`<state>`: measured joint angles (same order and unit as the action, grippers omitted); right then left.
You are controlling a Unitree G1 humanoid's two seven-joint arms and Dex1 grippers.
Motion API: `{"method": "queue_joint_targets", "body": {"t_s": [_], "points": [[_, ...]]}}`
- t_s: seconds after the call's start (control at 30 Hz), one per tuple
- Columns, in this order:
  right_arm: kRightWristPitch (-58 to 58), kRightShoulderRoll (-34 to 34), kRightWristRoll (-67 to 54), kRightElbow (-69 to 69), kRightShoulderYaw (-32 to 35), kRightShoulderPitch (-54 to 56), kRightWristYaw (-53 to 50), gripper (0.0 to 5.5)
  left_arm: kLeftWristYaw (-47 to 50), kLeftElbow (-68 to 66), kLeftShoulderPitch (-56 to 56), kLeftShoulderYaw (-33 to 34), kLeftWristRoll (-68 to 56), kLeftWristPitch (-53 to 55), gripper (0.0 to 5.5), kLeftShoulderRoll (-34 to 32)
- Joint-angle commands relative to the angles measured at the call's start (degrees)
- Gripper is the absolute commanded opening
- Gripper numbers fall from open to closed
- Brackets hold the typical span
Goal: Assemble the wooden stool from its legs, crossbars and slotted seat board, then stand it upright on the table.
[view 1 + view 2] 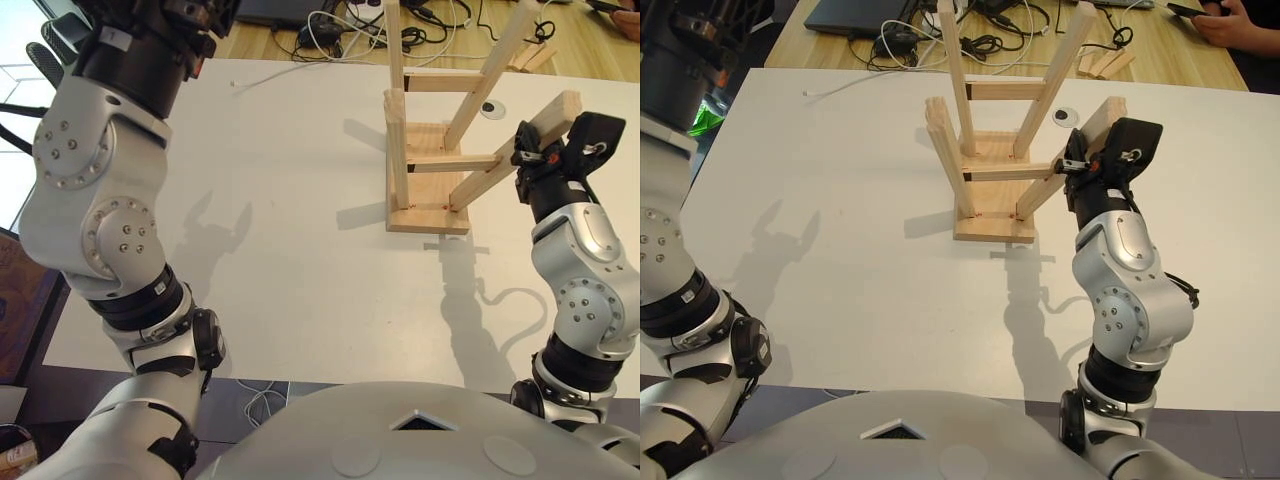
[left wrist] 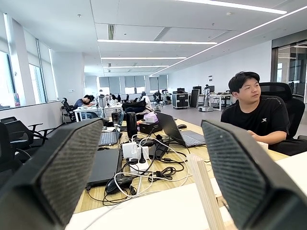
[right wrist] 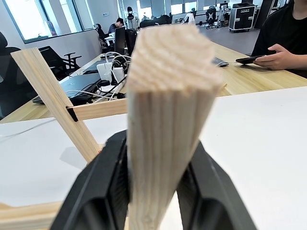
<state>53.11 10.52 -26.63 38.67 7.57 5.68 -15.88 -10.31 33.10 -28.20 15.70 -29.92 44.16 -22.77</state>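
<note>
1 leg (image 3: 165, 96) of the inverted stool (image 1: 428, 218) sits clamped in the right gripper (image 3: 158, 182); left gripper (image 2: 151, 143) spread wide, apart.

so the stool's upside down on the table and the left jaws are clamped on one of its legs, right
Not quite. The right jaws are clamped on the leg, as the right wrist view shows; the left jaws stand open, holding nothing. The stool is indeed upside down on the table.
</note>
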Motion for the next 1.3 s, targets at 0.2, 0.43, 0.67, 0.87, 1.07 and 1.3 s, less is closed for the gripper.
{"method": "queue_joint_targets", "body": {"t_s": [0.2,0.43,0.67,0.87,1.07,1.3], "points": [[8.87,3.94,4.79,-5.86,-3.86,-7.31,2.00,1.81,0.68,1.18,0.40,0.39,-0.12,1.46,3.77,-1.42],[5.90,8.69,7.50,-3.55,-6.71,-6.95,8.40,2.33,1.75,2.24,1.03,0.80,-0.62,1.90,3.77,-1.29],[-4.05,6.54,6.75,-3.91,-2.69,-5.74,13.89,2.33,2.37,2.68,1.35,0.81,-0.75,2.07,3.77,-1.07],[-5.78,-4.09,-7.05,-8.40,9.20,-2.21,14.61,2.33,2.03,1.93,0.80,0.20,-0.98,1.86,3.77,-1.26],[-6.31,-5.67,-13.40,-9.48,13.76,0.79,13.72,2.33,1.84,1.66,0.59,-0.17,-0.96,1.68,3.77,-1.60],[-6.44,1.95,-7.80,-8.38,5.30,-1.22,17.10,2.33,1.91,1.97,0.93,-0.45,-0.81,1.50,3.77,-1.73]]}}
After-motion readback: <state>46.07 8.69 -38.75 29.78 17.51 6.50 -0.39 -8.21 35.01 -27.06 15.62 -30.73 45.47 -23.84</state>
